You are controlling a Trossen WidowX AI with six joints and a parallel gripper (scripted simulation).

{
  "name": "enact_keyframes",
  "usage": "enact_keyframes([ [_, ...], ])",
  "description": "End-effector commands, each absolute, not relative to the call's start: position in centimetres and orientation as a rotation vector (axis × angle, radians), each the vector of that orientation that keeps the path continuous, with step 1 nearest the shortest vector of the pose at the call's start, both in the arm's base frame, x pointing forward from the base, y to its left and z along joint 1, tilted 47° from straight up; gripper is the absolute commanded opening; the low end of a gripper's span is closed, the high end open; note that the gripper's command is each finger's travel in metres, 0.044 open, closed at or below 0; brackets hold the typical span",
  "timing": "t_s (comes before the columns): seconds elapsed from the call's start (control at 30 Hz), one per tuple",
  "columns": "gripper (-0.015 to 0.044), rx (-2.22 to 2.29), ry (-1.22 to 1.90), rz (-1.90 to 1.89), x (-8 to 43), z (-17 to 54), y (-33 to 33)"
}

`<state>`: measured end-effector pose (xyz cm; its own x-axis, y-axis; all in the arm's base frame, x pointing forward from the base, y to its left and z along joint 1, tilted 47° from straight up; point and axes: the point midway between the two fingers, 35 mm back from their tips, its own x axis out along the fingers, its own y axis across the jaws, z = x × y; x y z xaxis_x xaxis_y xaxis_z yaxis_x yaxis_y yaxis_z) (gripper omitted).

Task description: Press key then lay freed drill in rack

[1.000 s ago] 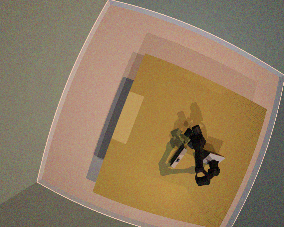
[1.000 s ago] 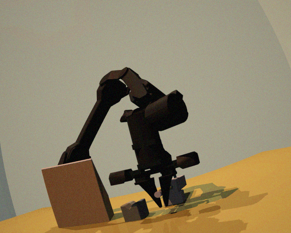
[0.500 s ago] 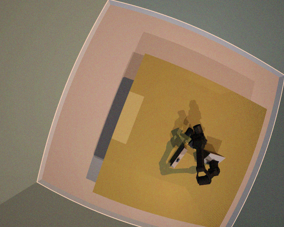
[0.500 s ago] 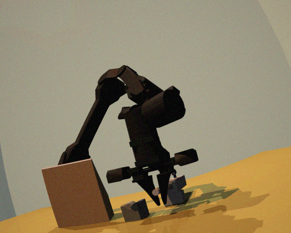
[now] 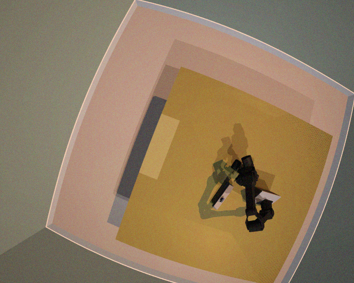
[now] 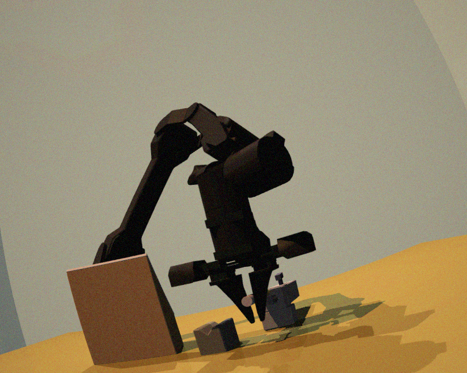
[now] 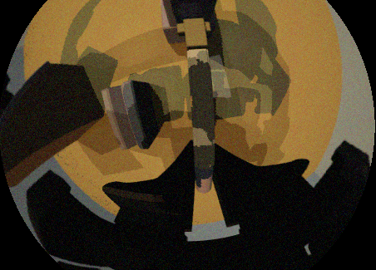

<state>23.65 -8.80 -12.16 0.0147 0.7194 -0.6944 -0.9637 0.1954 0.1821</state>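
The gripper (image 6: 258, 320) (image 7: 204, 144) is shut on the drill (image 6: 247, 300) (image 7: 202, 100), a thin rod. In the wrist view the rod runs upward from the fingers, and its lugged end shows in full just in front of the grey housing (image 6: 280, 310) (image 7: 195, 3); from this angle it looks outside the opening. The housing also shows in the top view (image 5: 227, 192). The key (image 6: 279, 278) stands raised on a stem above the housing's top. The rack (image 6: 214, 338) (image 7: 132, 114), a small grey block with a V notch, stands to one side of the held drill.
A tall brown box (image 6: 117, 310) stands beyond the rack, on the side away from the housing, near the arm's base. It looms dark at the left of the wrist view (image 7: 46, 97). The table top (image 5: 201, 100) is yellow, with arm shadows across it.
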Motion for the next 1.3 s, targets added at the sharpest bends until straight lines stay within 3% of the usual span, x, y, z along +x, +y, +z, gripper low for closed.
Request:
enact_keyframes([
  [0.0,0.0000,-0.400,0.779,1.365,23.7,-12.0,-9.0],
  [1.27,0.0000,-0.400,0.780,1.365,23.5,-10.2,-10.5],
])
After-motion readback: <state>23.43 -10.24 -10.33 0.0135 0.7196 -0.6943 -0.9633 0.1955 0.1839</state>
